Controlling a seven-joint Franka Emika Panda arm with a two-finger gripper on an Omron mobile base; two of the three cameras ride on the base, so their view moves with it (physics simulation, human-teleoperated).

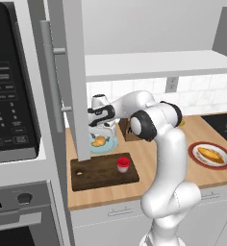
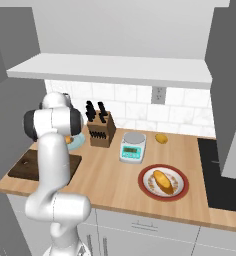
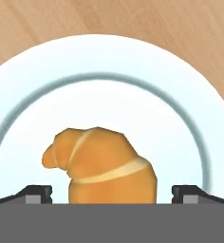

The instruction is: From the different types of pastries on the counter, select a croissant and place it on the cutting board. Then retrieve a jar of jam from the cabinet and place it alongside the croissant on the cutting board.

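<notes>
Hand view: croissant on pale plate, flanked by spread hand. Picking step; next, probably close, lift, carry to board beside jar.

You see a glazed golden croissant on a smooth, glossy pale-blue plate; beside that plate, the cutting board is dark matt wood, the counter light wood-grain.
</notes>
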